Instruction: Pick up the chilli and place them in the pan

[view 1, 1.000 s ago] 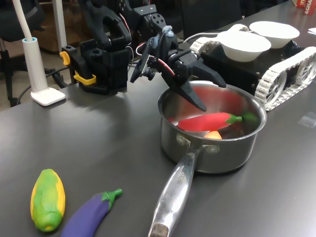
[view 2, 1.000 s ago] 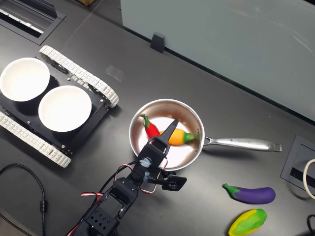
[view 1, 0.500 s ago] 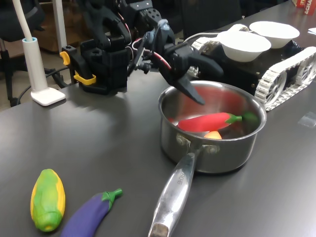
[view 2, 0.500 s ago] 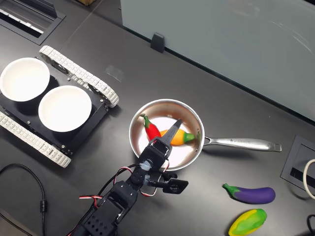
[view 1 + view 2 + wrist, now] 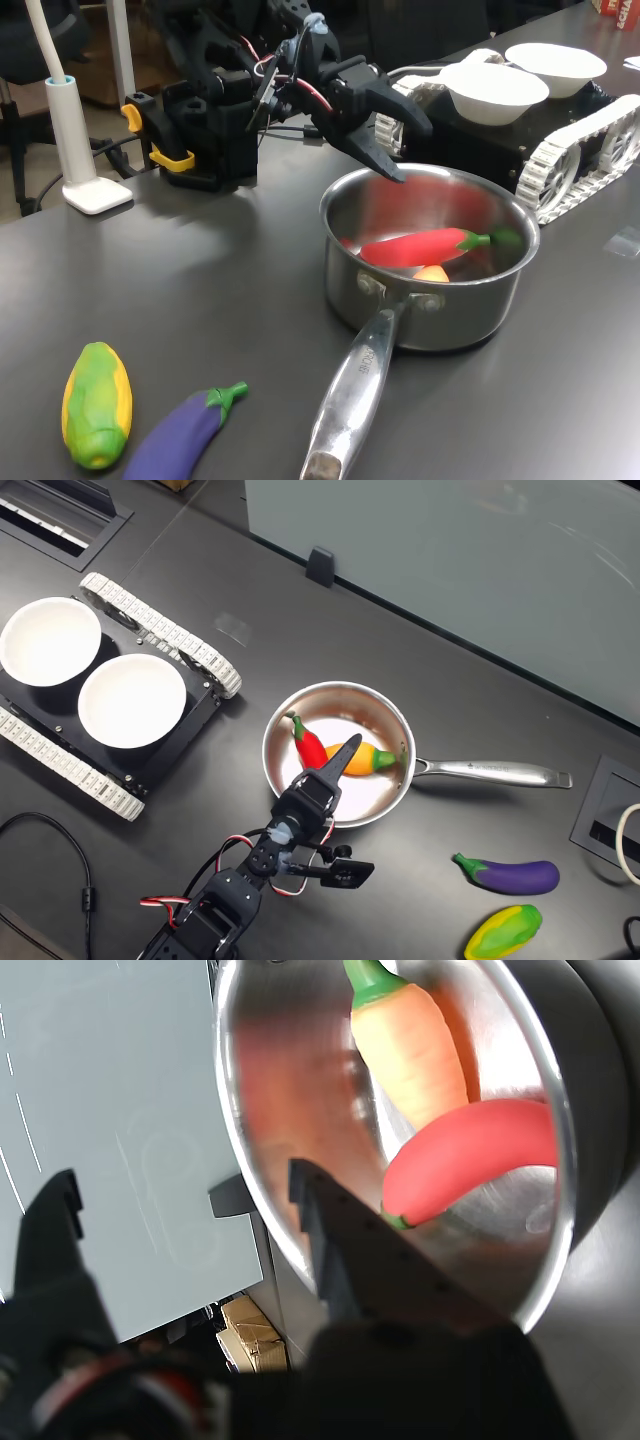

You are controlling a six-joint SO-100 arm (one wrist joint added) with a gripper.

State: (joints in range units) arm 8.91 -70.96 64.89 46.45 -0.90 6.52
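While the corn (image 5: 96, 404) and eggplant (image 5: 186, 430) lie nearest in the first exterior view, at its left, the pan (image 5: 428, 258) sits beyond them with its handle pointing near. Inside it the chilli (image 5: 420, 246) rests on the bottom, long axis running left to right, stem rightward, beside a carrot (image 5: 410, 1048). Farther off, the gripper (image 5: 392, 150) hangs released and empty above the pan's far-left rim, so the chilli lies below and to its near-right.

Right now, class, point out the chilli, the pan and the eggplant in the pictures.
Chilli (image 5: 420, 246): first exterior view, on the middle of its red body.
Pan (image 5: 490, 772): second exterior view, on its long steel handle.
Eggplant (image 5: 515, 876): second exterior view, on the middle of its purple body.
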